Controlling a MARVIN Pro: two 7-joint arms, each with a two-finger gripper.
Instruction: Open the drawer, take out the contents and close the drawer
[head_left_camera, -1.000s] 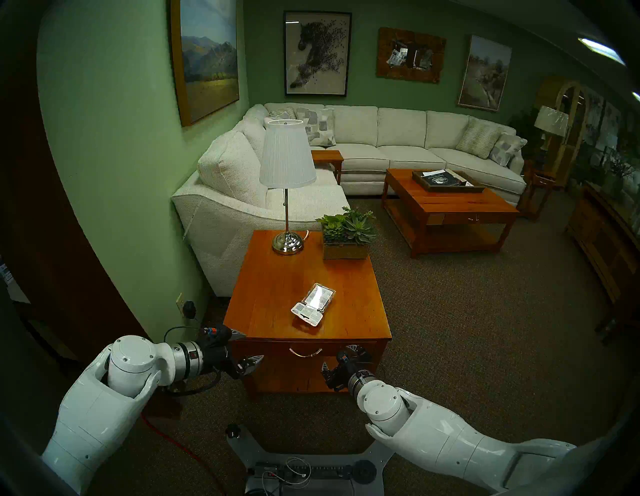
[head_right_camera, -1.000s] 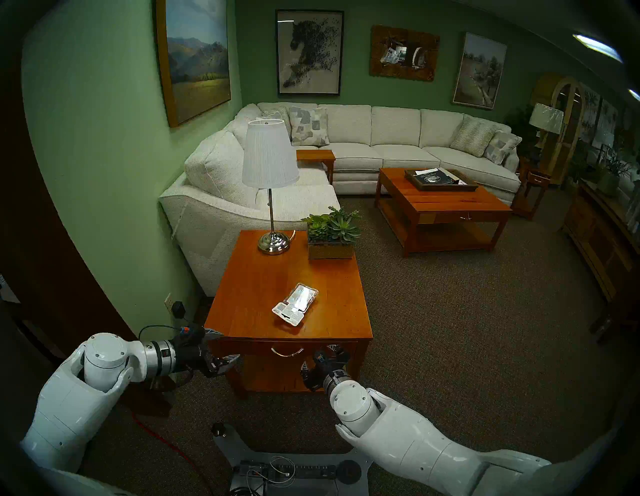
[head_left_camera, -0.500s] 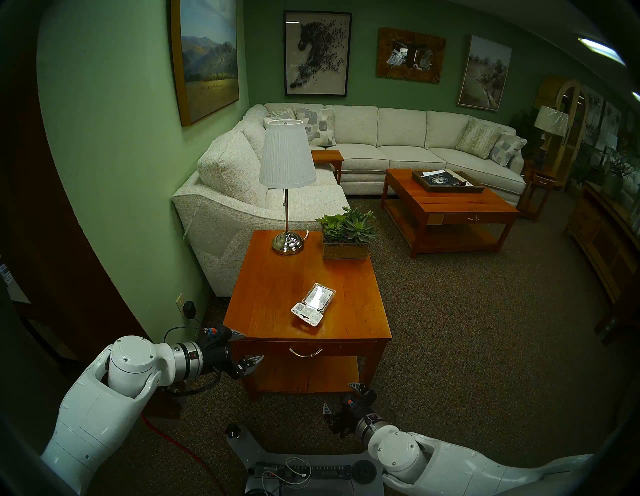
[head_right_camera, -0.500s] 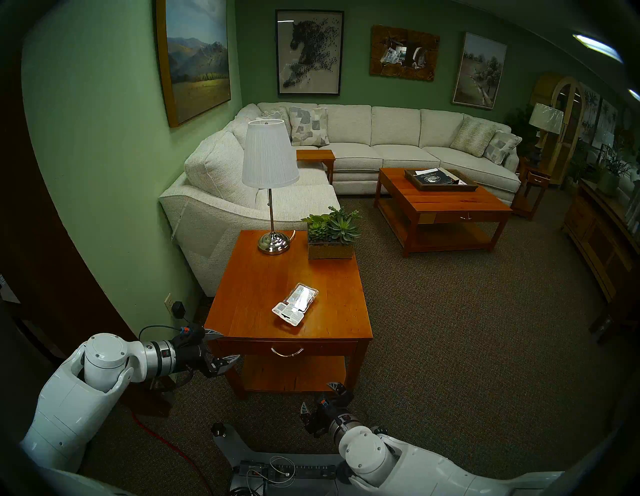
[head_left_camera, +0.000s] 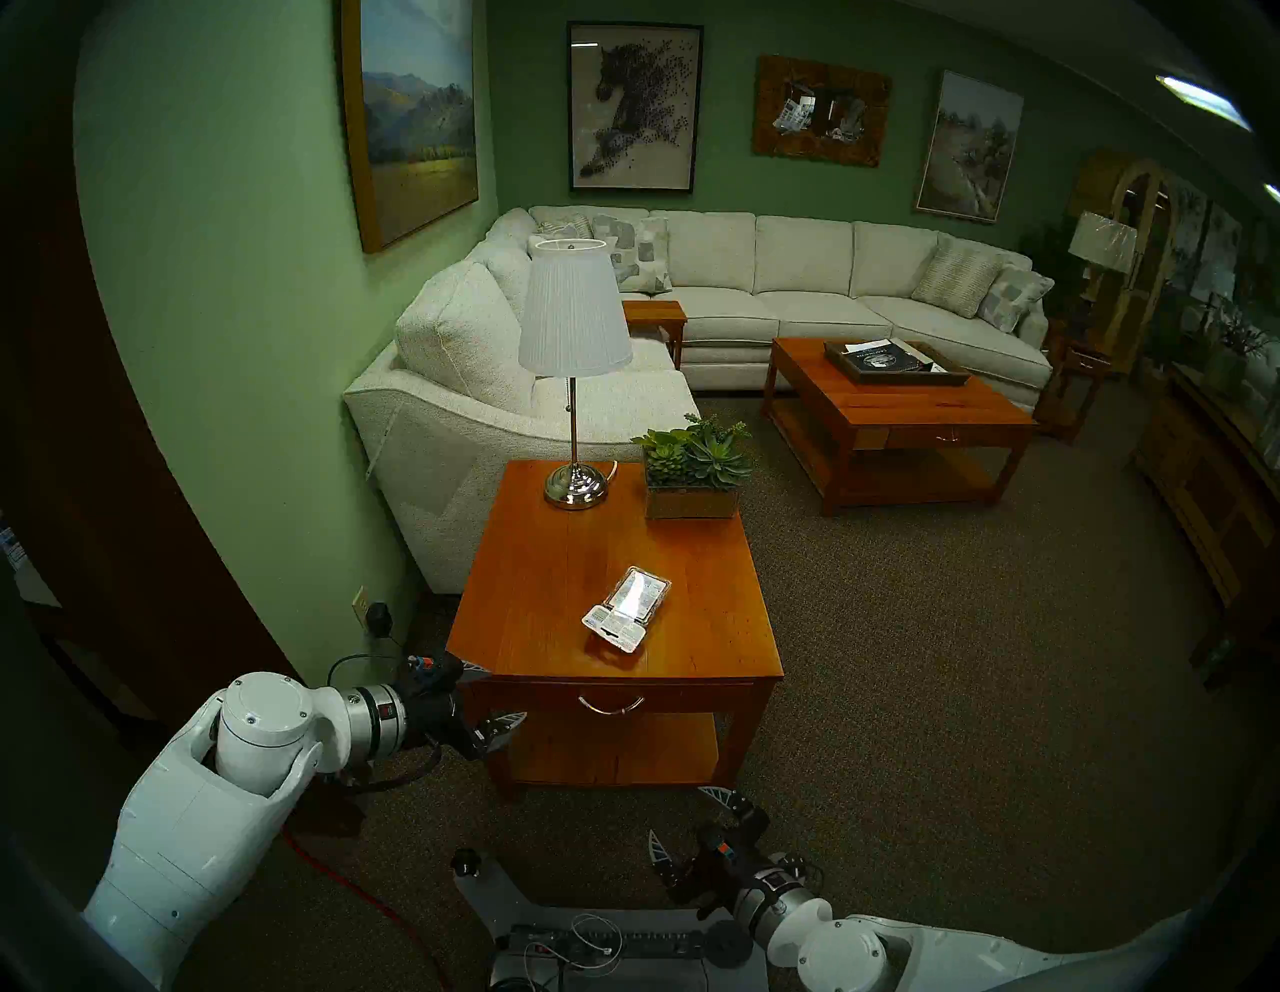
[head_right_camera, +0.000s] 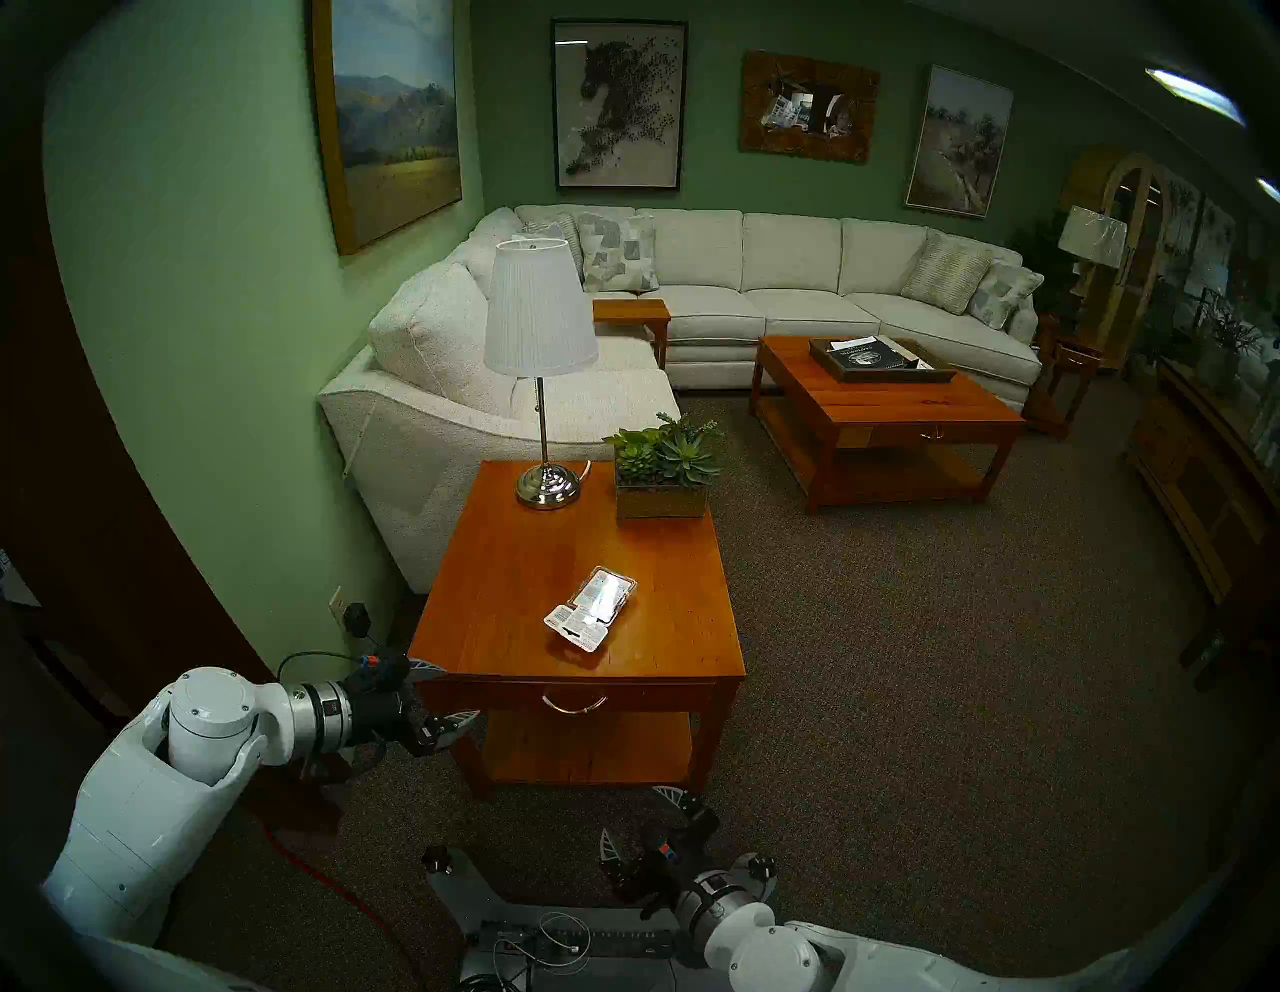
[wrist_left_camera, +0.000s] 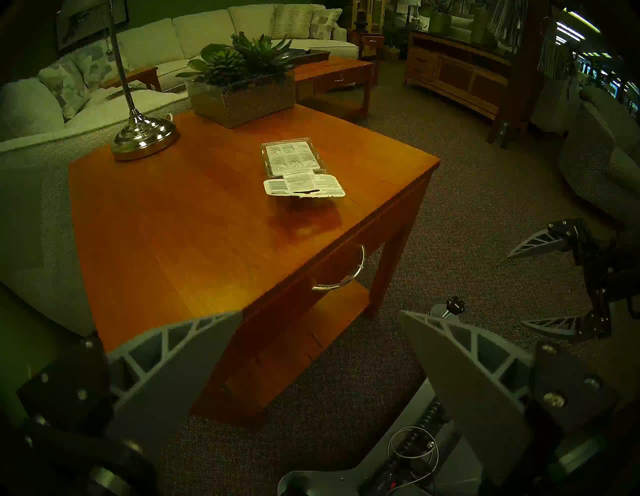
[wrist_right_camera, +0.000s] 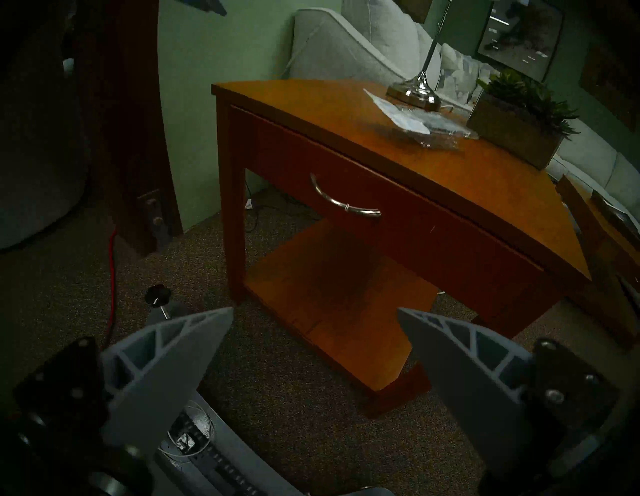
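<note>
Two pincers, both released, nothing between the fingers. Left pincer (head_left_camera: 493, 693) hangs at the front left corner of the side table, one finger level with the tabletop edge, the other lower beside the leg. Right pincer (head_left_camera: 686, 828) sits low over the carpet (head_left_camera: 900, 693), in front of the table's right front leg, apart from the furniture.

One drawer (wrist_right_camera: 381, 207) under the tabletop (head_left_camera: 554, 589), pushed flush with the frame. Orange-brown wood front, wide and shallow, one curved silver handle (head_left_camera: 611, 706) at its centre, untouched by either pincer.

One pack lies on the tabletop, about at the centre from left to right, near the front half. Clear shiny plastic with white printed labels; a hang-tab flap is joined to the near end of the clear case, its front edge lifted slightly in the left wrist view.

At the back of the tabletop: one lamp (head_left_camera: 575, 485) with chrome base and white shade on the left, one planter (head_left_camera: 692, 485) of succulents on the right. Both stand well apart from the pack.

One lower shelf (head_left_camera: 609, 751) below the drawer. A red cable (head_left_camera: 346, 880) runs over the carpet beside the robot's base (head_left_camera: 623, 949).
</note>
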